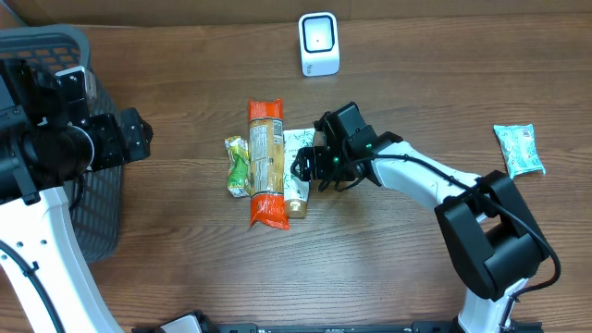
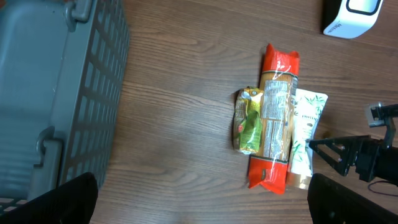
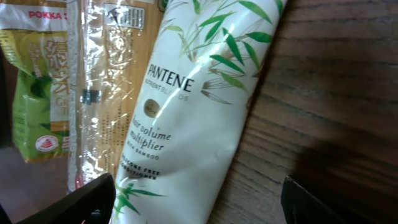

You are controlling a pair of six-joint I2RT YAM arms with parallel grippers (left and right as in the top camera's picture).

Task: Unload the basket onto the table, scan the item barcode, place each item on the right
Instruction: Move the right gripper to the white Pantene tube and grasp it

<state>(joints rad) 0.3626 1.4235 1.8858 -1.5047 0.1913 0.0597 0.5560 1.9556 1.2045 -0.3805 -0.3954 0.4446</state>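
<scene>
A white Pantene tube with green bamboo print lies on the wooden table, next to a long clear-and-orange noodle packet and a green drink packet. My right gripper hangs open low over the tube's lower part, one finger on each side, with a wide gap to the right one. In the overhead view the right gripper is at the tube. The white barcode scanner stands at the back. My left gripper is open and empty above bare table beside the basket.
A grey plastic basket stands at the left edge, close under the left arm. A teal packet lies alone at the far right. The noodle packet overlaps the tube's left side.
</scene>
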